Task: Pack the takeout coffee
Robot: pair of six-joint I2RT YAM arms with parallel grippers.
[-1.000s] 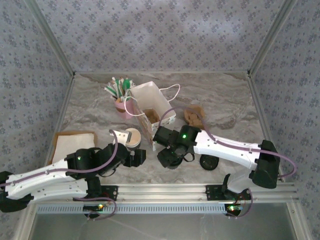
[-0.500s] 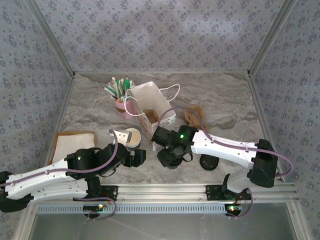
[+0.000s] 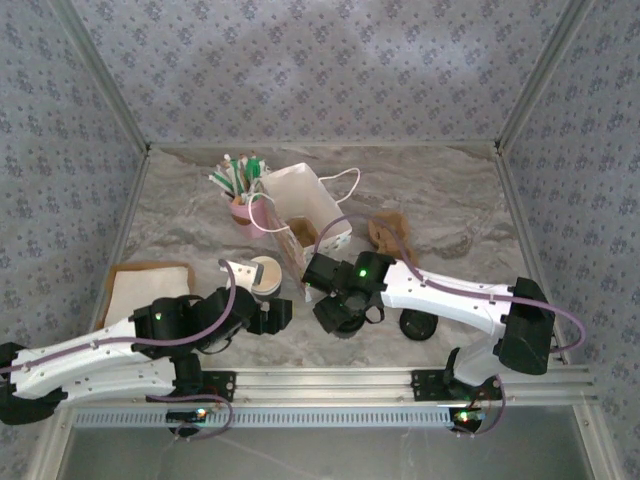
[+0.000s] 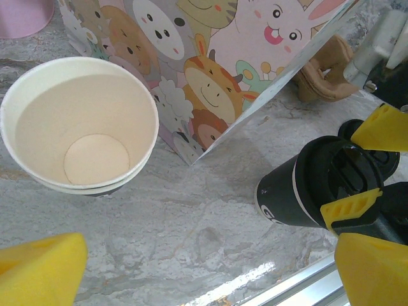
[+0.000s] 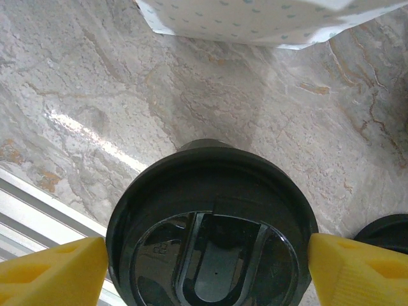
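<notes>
Yellow pads (image 5: 48, 271) of the right gripper (image 5: 207, 271) flank the lidded cup (image 5: 210, 210); grip unclear. Left gripper (image 4: 204, 274) gapes near open cup (image 4: 80, 121).

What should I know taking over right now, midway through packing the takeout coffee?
Left gripper: open, empty, above the table near the paper cup.
Right gripper: fingers either side of a black lidded cup; grip unconfirmed.
Paper cup: lidless, empty, standing beside the gift bag. Loose black lid on the table just right of the lidded cup.
Done: neither cup is in the bag yet.
To do: probably lid the paper cup, then bag it.
</notes>
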